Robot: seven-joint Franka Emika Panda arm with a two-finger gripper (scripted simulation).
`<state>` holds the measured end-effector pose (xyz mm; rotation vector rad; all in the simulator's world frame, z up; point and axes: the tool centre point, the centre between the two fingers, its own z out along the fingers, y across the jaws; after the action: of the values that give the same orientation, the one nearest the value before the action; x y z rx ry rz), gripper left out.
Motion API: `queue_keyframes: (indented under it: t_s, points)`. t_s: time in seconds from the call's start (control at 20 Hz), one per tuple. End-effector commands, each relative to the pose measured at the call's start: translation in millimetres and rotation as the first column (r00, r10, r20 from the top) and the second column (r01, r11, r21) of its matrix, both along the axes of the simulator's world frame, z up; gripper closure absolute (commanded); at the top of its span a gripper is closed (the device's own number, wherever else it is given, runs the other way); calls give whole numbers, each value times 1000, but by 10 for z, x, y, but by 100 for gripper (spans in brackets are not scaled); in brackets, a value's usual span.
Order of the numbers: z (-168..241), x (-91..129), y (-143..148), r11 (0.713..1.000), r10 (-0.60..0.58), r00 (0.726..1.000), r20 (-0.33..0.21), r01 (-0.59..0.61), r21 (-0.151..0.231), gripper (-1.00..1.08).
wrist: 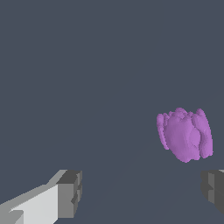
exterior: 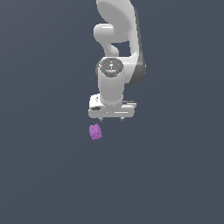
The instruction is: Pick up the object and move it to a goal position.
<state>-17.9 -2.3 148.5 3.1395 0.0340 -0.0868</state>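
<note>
Hovering with fingers spread, one pincer [exterior: 111,118] nears one purple blob [exterior: 95,131].

Open floor surrounds the purple object [exterior: 95,131] (gripper [exterior: 112,118] spread, apart from it).

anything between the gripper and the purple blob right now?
Nothing visible. The purple blob lies alone on the dark surface, apart from the open gripper, towards the exterior view's left. The wrist view shows bare surface between the fingertips and the blob. No goal marker shows.
</note>
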Motion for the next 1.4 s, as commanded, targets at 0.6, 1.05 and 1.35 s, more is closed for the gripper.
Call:
queue_keyframes:
  t_s: [0.6, 1.05, 1.35]
  points:
    - [130, 38, 181, 999, 22, 999, 34, -23, 26, -92]
    - [11, 72, -20, 997, 69, 997, 39, -70, 22, -92]
    - [-163, 104, -317, 990, 137, 990, 46, -137, 16, -92]
